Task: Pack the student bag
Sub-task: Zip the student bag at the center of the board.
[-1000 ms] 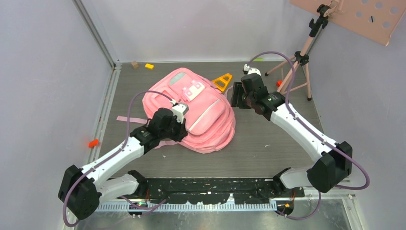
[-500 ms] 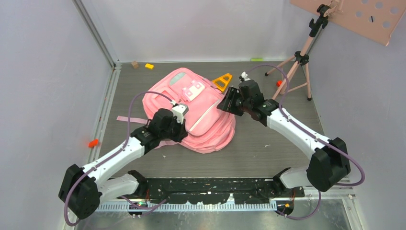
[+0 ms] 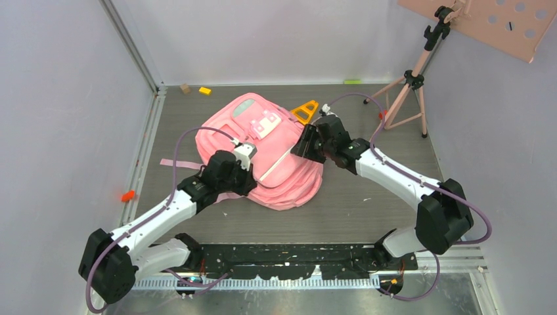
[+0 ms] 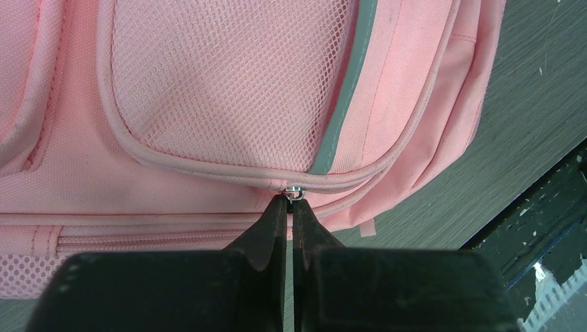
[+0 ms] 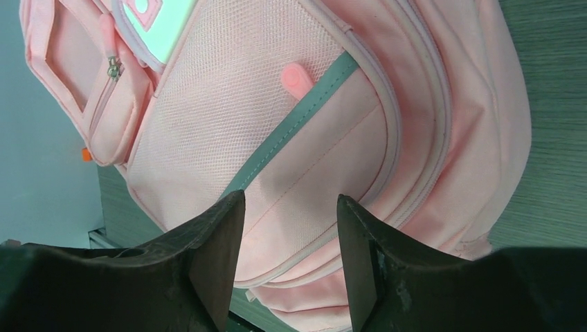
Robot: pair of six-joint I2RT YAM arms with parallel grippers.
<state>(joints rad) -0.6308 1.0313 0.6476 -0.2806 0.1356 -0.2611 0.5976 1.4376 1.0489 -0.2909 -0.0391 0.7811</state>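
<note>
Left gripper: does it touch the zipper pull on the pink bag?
Touching. In the left wrist view, the left gripper is closed on the metal zipper pull of the student bag.

White arm links (image 3: pixel 157 216); black end effectors (image 4: pixel 291 200) (image 5: pixel 291 199); purple cables (image 3: pixel 203 128)

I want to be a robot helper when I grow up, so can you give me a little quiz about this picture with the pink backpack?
1. True or false: the right gripper is clamped on the pink backpack.
2. What are the left gripper's tips pinching? A) a strap B) the metal zipper pull C) the mesh pocket
3. Fill in: in the overhead view, the orange triangle pokes out at the backpack's far ___ corner (left or right).

Key: 1 false, its jaws stand open above the backpack. 2 B. 3 right.
</note>
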